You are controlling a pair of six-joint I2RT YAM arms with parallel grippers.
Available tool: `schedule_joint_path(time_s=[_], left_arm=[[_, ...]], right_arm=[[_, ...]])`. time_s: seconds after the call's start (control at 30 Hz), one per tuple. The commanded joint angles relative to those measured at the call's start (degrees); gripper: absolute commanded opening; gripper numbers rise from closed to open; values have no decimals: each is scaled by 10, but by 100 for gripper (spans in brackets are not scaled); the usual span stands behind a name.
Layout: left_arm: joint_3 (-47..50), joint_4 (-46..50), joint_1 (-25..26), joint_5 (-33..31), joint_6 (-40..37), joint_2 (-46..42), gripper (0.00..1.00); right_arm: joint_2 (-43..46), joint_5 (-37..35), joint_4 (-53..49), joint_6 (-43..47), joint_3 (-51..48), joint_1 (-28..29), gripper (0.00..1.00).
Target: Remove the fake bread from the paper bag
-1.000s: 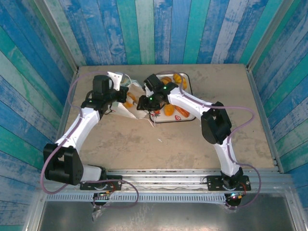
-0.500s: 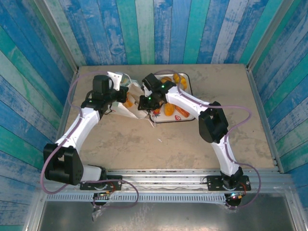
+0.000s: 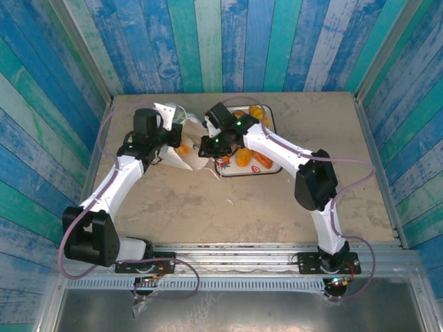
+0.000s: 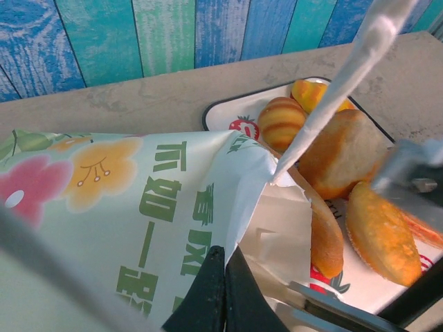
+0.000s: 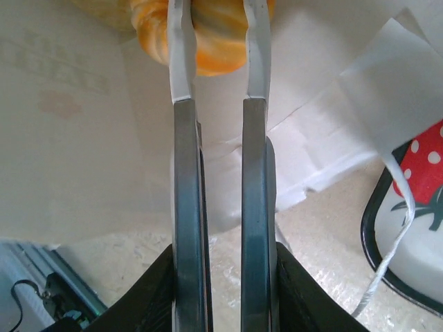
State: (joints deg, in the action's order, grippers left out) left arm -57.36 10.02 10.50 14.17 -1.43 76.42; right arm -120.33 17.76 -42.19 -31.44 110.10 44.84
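Observation:
The paper bag (image 3: 185,159) lies on its side, mouth toward the tray; its side (image 4: 138,207) carries flower prints and green lettering. My left gripper (image 4: 225,277) is shut on the bag's mouth edge (image 3: 168,140). My right gripper (image 5: 221,263) is shut on metal tongs (image 5: 181,62), and it sits at the bag mouth (image 3: 208,146). Inside the bag, the tong tips squeeze a round ridged orange bun (image 5: 218,41). More fake bread lies on the tray: a striped bun (image 4: 282,123), a round roll (image 4: 342,152), a long roll (image 4: 324,235) and a flat pastry (image 4: 381,232).
The white strawberry-print tray (image 3: 268,168) sits right of the bag; its corner (image 5: 415,214) is close to the tongs. A white loop handle (image 4: 346,76) crosses the left wrist view. Blue plank walls close in the table on three sides; bare tabletop (image 3: 228,207) lies nearer the bases.
The right arm's elbow has swung slightly to the right; the tongs stay at the bag mouth. The left arm has held still.

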Motion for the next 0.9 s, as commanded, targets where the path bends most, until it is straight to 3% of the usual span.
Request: schedule_joint_path(time_s=[0.0, 0.53, 0.87], left_arm=[[5, -8, 0, -15, -10, -32, 0], [-9, 9, 0, -52, 5, -29, 0], [-33, 31, -6, -94, 15, -16, 0]], right_arm=[[40, -10, -1, 16, -16, 3, 1], [118, -36, 1, 24, -87, 3, 1], [220, -51, 8, 24, -163, -6, 1]])
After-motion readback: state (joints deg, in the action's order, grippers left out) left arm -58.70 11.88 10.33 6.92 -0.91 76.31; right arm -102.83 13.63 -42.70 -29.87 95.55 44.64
